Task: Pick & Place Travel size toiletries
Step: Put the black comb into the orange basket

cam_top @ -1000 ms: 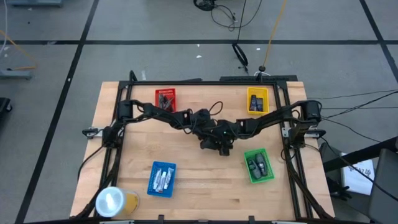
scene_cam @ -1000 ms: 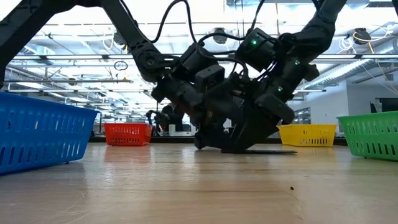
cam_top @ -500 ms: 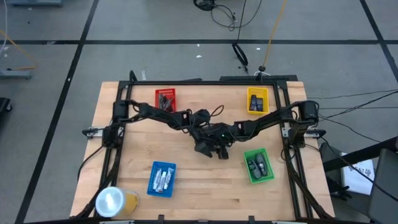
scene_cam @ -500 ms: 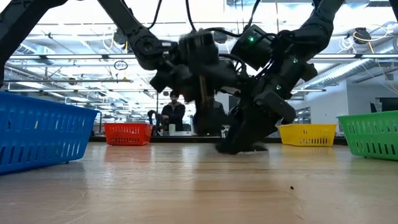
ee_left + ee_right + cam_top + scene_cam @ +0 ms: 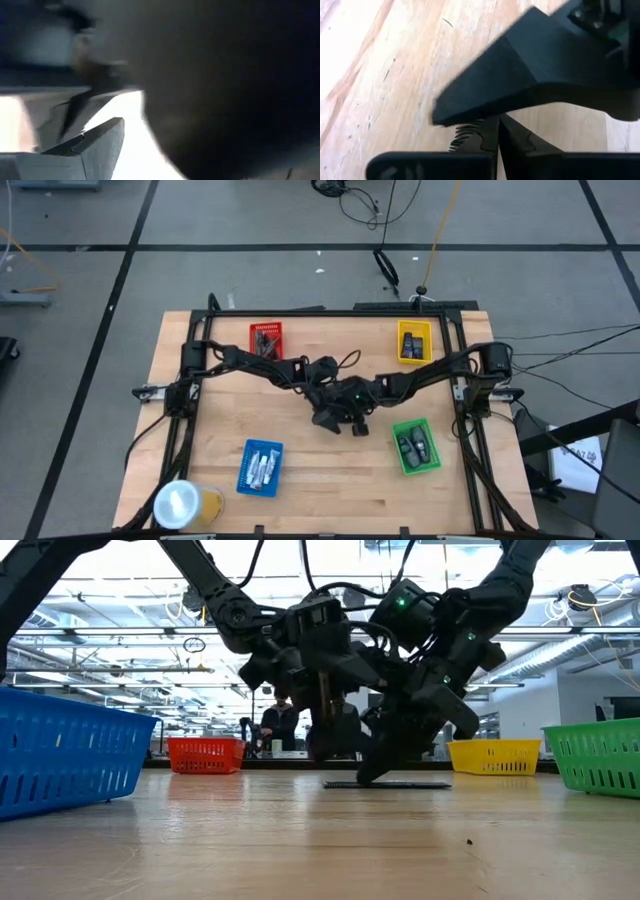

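Observation:
A slim dark stick with fine teeth lies flat on the wood in the middle of the table. My right gripper comes down on its left part and is shut on it. In the right wrist view the teeth show beside the closed fingers. My left gripper hangs open just above and to the left. One of its fingers is close over the stick. In the high view both grippers cover the stick. My right gripper has its two fingertips closed on the stick's toothed edge, near the stick's left end. The fingers slant down from the table's right side. The stick lies flat on the table.
Four small trays stand around the middle: red at the far left, yellow at the far right, green at the near right, and blue with white tubes at the near left. A yellowish tub with a white lid sits at the near left corner.
My left gripper has risen from the table beside the stick and stays open. My right gripper has kept low and closed on the stick. The stick has slid a little toward the table's left edge and still lies flat.

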